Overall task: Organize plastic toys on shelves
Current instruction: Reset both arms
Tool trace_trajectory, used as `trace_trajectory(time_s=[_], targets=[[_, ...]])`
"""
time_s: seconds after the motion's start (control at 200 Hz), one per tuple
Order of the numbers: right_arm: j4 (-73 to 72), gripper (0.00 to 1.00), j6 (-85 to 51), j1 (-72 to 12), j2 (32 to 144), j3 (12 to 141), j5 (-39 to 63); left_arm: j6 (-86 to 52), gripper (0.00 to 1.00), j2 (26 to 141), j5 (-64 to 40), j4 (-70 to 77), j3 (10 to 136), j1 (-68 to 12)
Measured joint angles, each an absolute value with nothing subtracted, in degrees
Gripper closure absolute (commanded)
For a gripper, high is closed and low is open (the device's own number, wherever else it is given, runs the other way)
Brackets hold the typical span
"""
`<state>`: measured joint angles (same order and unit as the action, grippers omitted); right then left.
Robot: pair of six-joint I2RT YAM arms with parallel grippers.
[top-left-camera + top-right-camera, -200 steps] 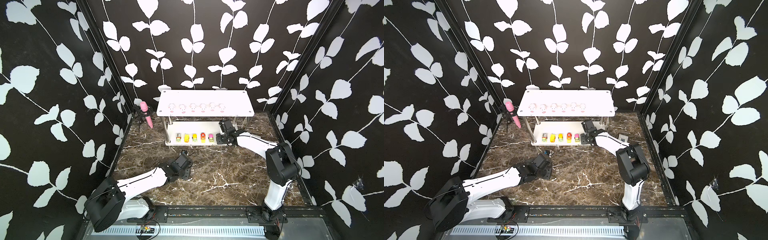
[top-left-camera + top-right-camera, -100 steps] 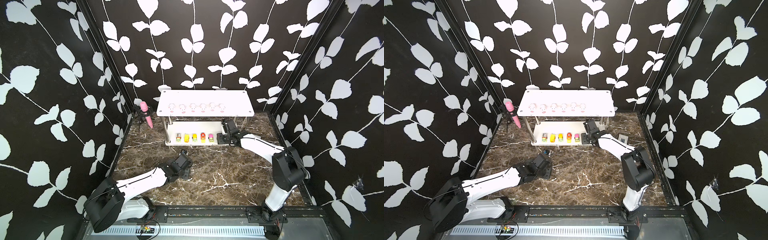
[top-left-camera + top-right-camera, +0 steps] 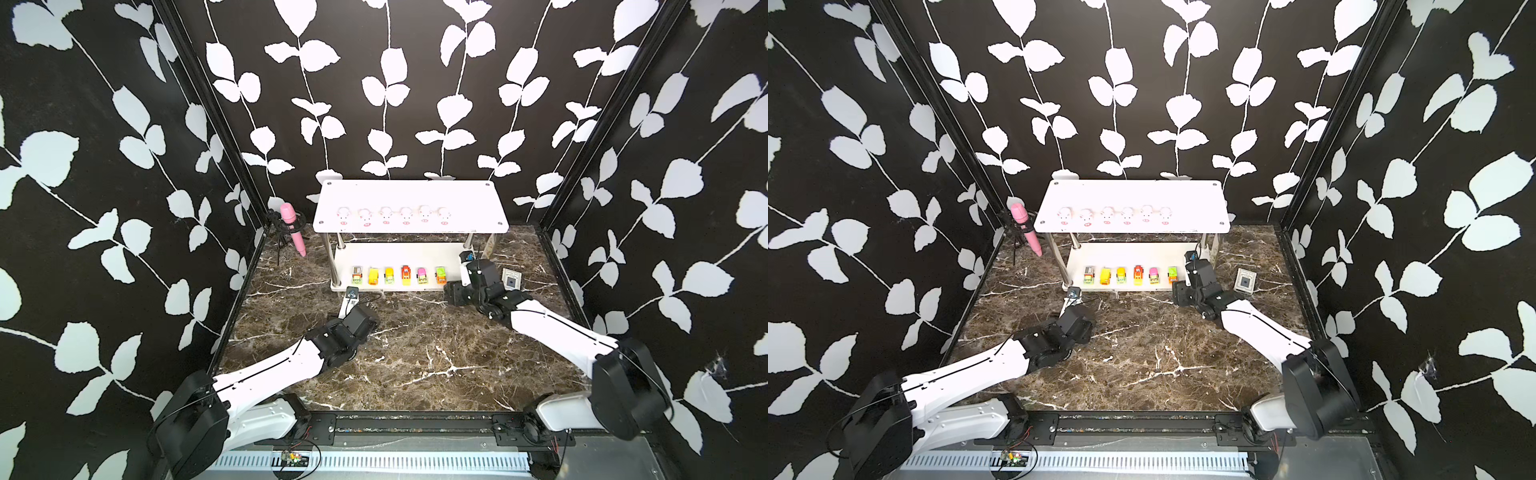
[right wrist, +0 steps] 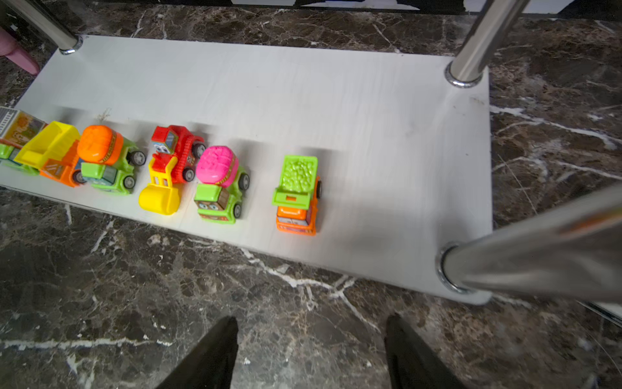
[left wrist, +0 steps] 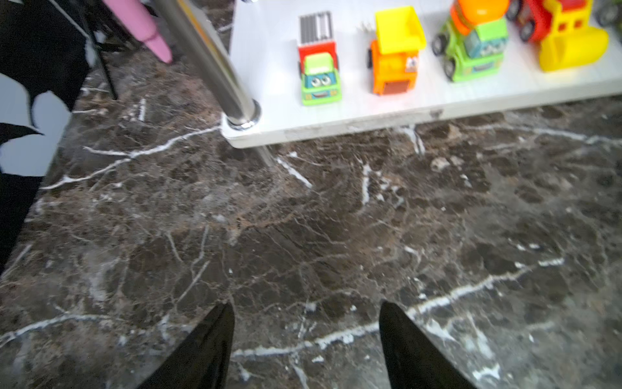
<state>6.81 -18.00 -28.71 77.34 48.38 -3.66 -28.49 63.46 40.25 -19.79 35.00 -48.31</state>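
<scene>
Pale-pink pigs [image 3: 385, 215], white shelves [image 3: 409, 194]

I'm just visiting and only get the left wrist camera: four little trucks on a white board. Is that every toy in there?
Observer: No. Six vehicles stand in one row on that lower board.
Operator: Anything above them?
Observer: Yes, an upper board carries six pale pink pigs, also in one row.
Operator: And the other arm?
Observer: The right gripper is open and empty, over the marble floor, facing the orange truck with a green load.
</scene>
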Motion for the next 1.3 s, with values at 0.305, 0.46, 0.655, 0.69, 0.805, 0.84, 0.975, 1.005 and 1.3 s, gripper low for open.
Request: trace_trajectory(time_s=[0.305,0.46,0.655,0.69,0.805,0.84,0.975,1.005,1.3], targets=[[6.1,0.1,-19.8,-28.7,63.6,37.9,-15.3,-25.5,0.02,59.5,56.6,-17.3,32.0,-45.7],[7.2,0.02,-20.1,-28.7,61.3,36.2,-24.5,-26.0,0.02,58.6,61.6,-16.1,30.5,-44.1],[8.6,0.0,-20.2,-28.1,61.2,35.6,-35.5,-22.8,0.02,57.9,64.2,-12.1,29.8,-43.3],[8.7,0.0,-20.2,-27.7,61.3,35.4,-37.0,-21.7,0.01,57.7,64.4,-11.4,29.8,-43.2],[9.1,0.0,-20.6,-26.4,62.3,35.4,-40.4,-18.0,0.02,56.4,64.9,-9.3,29.8,-41.3],[9.3,0.0,-20.6,-26.0,62.7,35.4,-41.3,-16.8,0.02,55.9,64.8,-8.1,29.6,-40.2],[9.5,0.0,-20.6,-23.4,64.5,35.4,-42.6,-12.6,0.01,54.6,61.5,-4.0,27.9,-33.4],[9.5,0.0,-20.5,-22.7,64.8,35.4,-42.7,-11.6,0.02,54.6,60.3,-2.9,27.5,-31.8],[7.2,0.0,-17.6,-16.4,67.2,35.4,-40.6,-4.1,0.02,59.3,46.6,5.9,26.6,-20.0]])
